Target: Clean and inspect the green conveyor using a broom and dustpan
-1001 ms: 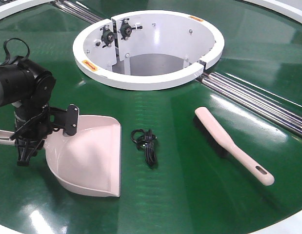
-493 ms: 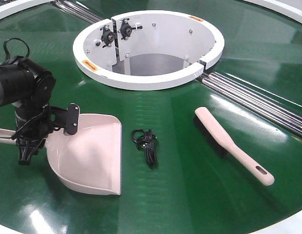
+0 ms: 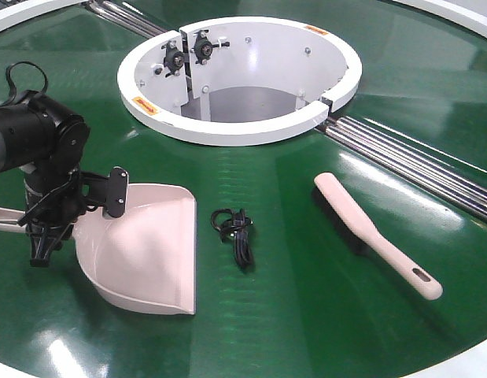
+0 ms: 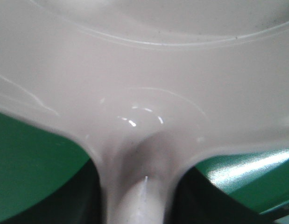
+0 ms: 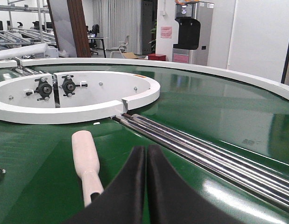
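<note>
A pale pink dustpan (image 3: 145, 252) lies on the green conveyor (image 3: 306, 323) at the left, its mouth facing right. My left gripper (image 3: 40, 228) is shut on the dustpan's handle. In the left wrist view the pan (image 4: 144, 70) fills the frame and its handle runs between the dark fingers (image 4: 88, 196). A pink hand broom (image 3: 373, 232) lies loose on the belt at the right. A small black cable tangle (image 3: 235, 232) lies between pan and broom. My right gripper (image 5: 145, 148) is shut and empty, just right of the broom (image 5: 86, 161).
A white ring housing (image 3: 227, 130) with an open centre stands at the back middle. Shiny metal rails (image 3: 416, 165) run diagonally behind the broom, and also show in the right wrist view (image 5: 191, 144). The conveyor's white outer rim is at the lower right.
My left arm and the dustpan have not moved. The broom and cable have not moved.
</note>
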Motion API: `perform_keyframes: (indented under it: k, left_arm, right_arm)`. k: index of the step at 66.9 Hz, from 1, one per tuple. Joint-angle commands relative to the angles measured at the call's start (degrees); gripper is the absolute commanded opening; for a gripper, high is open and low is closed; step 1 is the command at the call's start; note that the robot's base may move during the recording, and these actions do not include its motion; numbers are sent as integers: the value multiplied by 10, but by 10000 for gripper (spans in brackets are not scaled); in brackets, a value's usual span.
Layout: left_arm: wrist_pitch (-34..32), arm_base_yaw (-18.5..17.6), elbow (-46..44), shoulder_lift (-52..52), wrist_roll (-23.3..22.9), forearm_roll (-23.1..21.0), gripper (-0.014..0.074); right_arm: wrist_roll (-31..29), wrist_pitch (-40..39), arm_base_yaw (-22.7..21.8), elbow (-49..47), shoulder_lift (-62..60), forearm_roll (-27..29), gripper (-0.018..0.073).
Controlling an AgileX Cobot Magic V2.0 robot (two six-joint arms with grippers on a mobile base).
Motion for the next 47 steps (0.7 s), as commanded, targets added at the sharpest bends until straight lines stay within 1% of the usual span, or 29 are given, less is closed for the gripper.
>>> perform_keyframes:
  k: [1, 33, 41, 44, 47]
  left_arm:
    - [-9, -3, -17, -28, -15, 7, -6]
    - [-9, -3, -17, -28, -15, 7, -6]
    - [-9, -3, -17, -28, -15, 7, -6]
    - [-9, -3, -17, -28, -15, 7, -6]
    - [-9, -3, -17, -28, -15, 7, -6]
  right_arm:
    - [-3, -40, -3, 2, -6, -2, -8]
    - [-11, -52, -3, 0, -6, -2, -8]
    - [15, -121, -3, 0, -6, 7, -8]
    - [30, -128, -3, -8, -6, 7, -8]
    - [45, -117, -3, -26, -3, 9, -8]
